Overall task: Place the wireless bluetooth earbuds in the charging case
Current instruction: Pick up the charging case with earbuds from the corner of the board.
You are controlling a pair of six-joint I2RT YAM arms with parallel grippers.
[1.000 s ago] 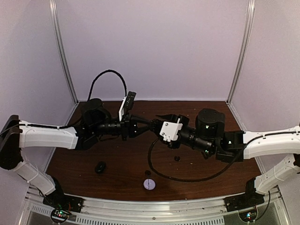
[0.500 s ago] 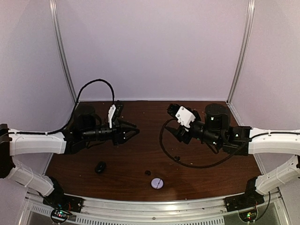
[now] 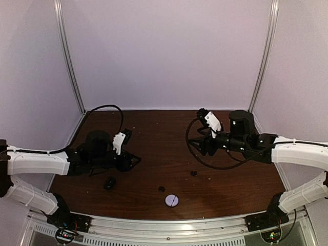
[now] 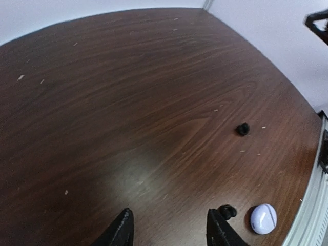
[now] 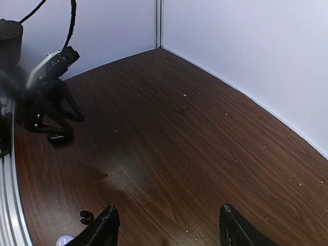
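Note:
Two small rounded black earbuds lie on the brown table, one [image 3: 161, 189] near the front middle and one [image 3: 193, 173] further right. The left wrist view shows them too, the near earbud [image 4: 227, 211] beside my right fingertip and the far earbud [image 4: 243, 129] beyond it. A round white charging case [image 3: 171, 200] sits by the front edge, and the left wrist view also has this case [image 4: 263, 219]. My left gripper [image 3: 135, 161] hovers open and empty at the left. My right gripper [image 3: 197, 147] hovers open and empty at the right.
A black oval thing [image 3: 109, 183] lies at the front left, just in front of the left arm. A black cable [image 3: 205, 166] loops over the table under the right arm. White walls close in the back and sides. The table [image 3: 154, 133] has a metal rail along its front edge.
Both arms have drawn apart from the middle, the left to the left and lower, the right to the right. Both grippers' jaws have widened. The white case lies slightly further right.

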